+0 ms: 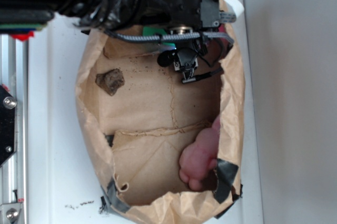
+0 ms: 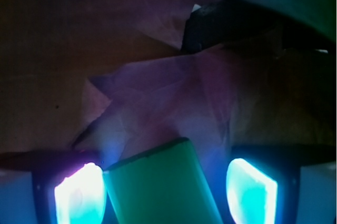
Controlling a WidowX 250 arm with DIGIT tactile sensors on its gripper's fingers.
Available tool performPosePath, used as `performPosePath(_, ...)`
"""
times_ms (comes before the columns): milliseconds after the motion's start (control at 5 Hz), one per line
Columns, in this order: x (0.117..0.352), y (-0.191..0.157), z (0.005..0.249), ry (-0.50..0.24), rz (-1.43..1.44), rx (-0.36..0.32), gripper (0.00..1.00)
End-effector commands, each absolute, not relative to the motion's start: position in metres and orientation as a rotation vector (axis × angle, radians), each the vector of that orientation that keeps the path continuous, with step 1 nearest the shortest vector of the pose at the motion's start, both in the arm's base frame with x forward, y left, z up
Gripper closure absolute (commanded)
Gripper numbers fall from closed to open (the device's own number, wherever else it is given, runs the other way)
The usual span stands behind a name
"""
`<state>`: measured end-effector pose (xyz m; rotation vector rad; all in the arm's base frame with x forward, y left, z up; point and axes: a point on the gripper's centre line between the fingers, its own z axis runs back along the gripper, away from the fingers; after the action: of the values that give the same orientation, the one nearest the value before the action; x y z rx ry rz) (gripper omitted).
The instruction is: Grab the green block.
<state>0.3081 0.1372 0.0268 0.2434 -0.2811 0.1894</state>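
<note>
since your gripper (image 2: 166,187) is spread with the green block (image 2: 160,182) between its glowing pads (image 2: 79,195), touching the left one and clear of the right, you're placed to close. outward, the paper bag (image 1: 89,129) holds a brown lump (image 1: 110,81) at 10 o'clock and a pink plush (image 1: 202,155) at 5.

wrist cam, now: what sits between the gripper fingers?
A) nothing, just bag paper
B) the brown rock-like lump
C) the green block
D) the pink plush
C: in the wrist view the green block fills the gap between the two glowing fingers of the gripper; the exterior view shows the brown lump and the pink plush lying elsewhere in the paper bag.
</note>
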Motion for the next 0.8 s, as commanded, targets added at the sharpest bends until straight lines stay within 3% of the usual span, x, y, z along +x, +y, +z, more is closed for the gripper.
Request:
performPosePath(0,0.318,0.142,0.037,-0.298,0.220,0.213,1.00)
performPosePath(400,0.320,0.142,0.045,-0.307,0.250,0.188,1.00)
performPosePath(600,0.319,0.140,0.066,-0.281,0.295,0.137,1.00)
